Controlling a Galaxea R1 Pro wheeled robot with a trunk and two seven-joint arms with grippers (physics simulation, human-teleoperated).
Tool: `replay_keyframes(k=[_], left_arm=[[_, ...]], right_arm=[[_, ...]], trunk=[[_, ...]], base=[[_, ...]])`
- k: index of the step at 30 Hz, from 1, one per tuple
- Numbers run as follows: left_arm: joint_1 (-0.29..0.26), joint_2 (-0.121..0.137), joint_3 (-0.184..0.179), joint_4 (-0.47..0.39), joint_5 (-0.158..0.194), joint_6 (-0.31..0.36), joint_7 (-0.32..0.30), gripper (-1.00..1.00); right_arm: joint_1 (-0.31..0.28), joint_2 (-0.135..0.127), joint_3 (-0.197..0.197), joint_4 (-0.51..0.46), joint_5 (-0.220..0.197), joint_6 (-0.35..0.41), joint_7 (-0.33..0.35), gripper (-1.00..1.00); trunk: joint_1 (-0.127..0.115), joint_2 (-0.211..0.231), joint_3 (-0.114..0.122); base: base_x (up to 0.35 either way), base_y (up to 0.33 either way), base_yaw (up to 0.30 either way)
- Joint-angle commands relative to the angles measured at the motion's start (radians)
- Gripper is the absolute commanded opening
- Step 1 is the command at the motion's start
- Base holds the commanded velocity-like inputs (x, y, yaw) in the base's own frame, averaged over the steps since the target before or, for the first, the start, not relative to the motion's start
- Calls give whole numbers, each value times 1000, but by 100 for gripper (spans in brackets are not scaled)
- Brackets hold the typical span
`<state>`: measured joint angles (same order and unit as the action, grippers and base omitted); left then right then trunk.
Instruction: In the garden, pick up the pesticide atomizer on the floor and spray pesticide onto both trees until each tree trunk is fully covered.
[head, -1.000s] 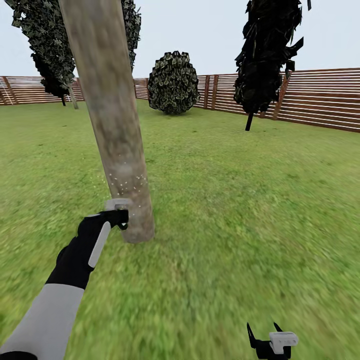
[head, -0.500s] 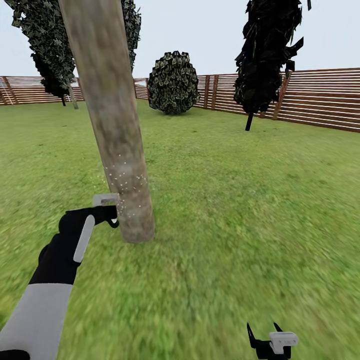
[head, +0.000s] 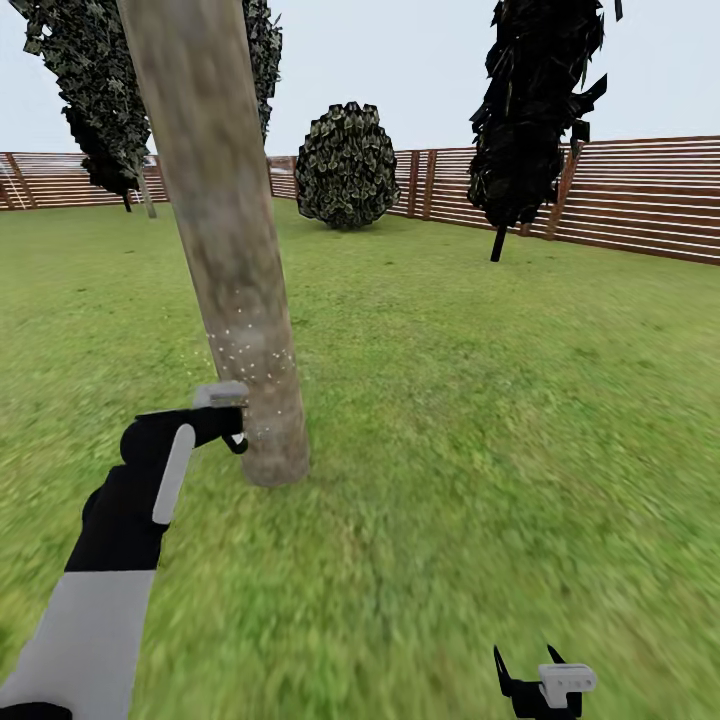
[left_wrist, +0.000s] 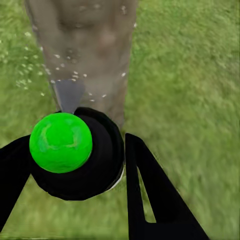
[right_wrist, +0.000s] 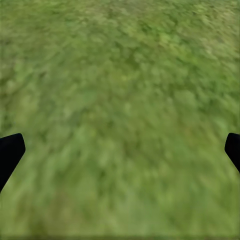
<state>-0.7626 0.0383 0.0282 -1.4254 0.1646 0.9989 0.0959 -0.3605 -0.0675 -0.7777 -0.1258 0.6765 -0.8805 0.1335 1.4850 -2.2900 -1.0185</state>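
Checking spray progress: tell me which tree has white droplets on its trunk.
The nearest tree, right beside the left gripper; white specks dot its thick pale trunk. The far trees show none.

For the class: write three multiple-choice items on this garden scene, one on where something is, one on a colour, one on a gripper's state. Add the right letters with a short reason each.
1. Where are the pale spray specks?
A. on the lower tree trunk, just above the atomizer head
B. on the fence
C. on the round bush

2. What colour is the round cap on the bottle in the left wrist view?
A. red
B. bright green
C. blue

3. How is the right gripper?
A. shut on the atomizer
B. open over grass
C. pressed against the trunk

Answers:
1 A: the specks dot the tree trunk above the atomizer.
2 B: the cap is bright green between the left gripper fingers.
3 B: the right gripper fingers sit far apart with only grass between them.
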Motion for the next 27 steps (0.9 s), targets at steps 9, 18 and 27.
replay_keyframes(k=[9, 18, 27], left_arm=[[64, 6, -116, 13, 1, -17, 16, -100], [69, -27, -153, 187, -5, -158, 56, -100], [87, -41, -130, 408, 6, -407, 237, -100]], right_arm=[[0, 0, 0, 0, 0, 0, 0, 100], [0, 0, 0, 0, 0, 0, 0, 100], [0, 0, 0, 0, 0, 1, 0, 100]], trunk=[[0, 0, 0], [0, 0, 0], [0, 0, 0]], base=[[0, 0, 0], [0, 0, 0], [41, -100, 0]])
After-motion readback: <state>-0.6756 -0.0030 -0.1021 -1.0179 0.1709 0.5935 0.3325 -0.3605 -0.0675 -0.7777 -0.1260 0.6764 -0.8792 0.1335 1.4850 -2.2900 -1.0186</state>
